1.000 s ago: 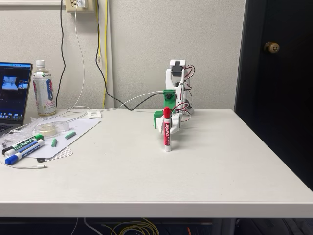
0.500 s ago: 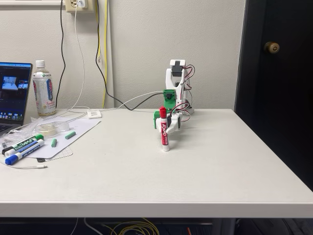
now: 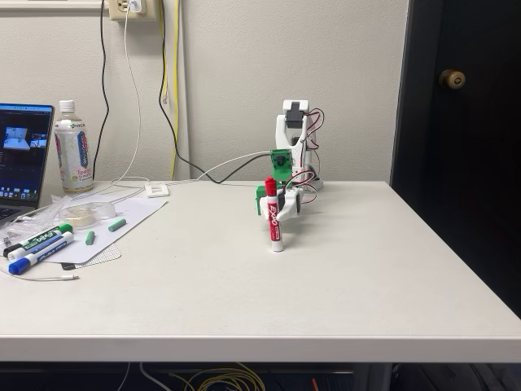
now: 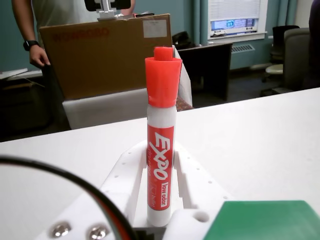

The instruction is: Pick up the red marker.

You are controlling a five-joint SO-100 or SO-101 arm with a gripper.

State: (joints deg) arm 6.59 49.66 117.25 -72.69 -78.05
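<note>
In the fixed view, your red marker (image 3: 274, 215) stands upright, cap up, near the middle of the tabletop (image 3: 342, 277), its base on or just at the surface; you cannot tell from here whether it has left the top. The pincer (image 3: 277, 204) sits right behind and around its upper barrel, with the arm (image 3: 291, 147) folded low toward the wall. Well off to the left in this view lie a green-capped marker (image 3: 41, 238) and a blue-capped marker (image 3: 37, 254) on a sheet of paper, next to a laptop (image 3: 23, 159) and a bottle (image 3: 72, 148); they are far from the work and no obstacle.

In the wrist view, the red marker (image 4: 161, 150) rises straight between the white fingers (image 4: 127, 172) of the pincer (image 4: 160, 175). The fingers flank the lower barrel closely on both sides and appear to touch it, so you have it narrowed onto the marker, though how firmly it bites cannot be judged. A cardboard box (image 4: 107, 52) and a person (image 4: 37, 30) stand in the background beyond the tabletop.

You are at the grasp step: the marker is enclosed but the lift looks not yet made. Your next move calls for confirming a firm squeeze, then raising straight up, keeping the marker vertical so it does not pivot or slip through the fingers.
</note>
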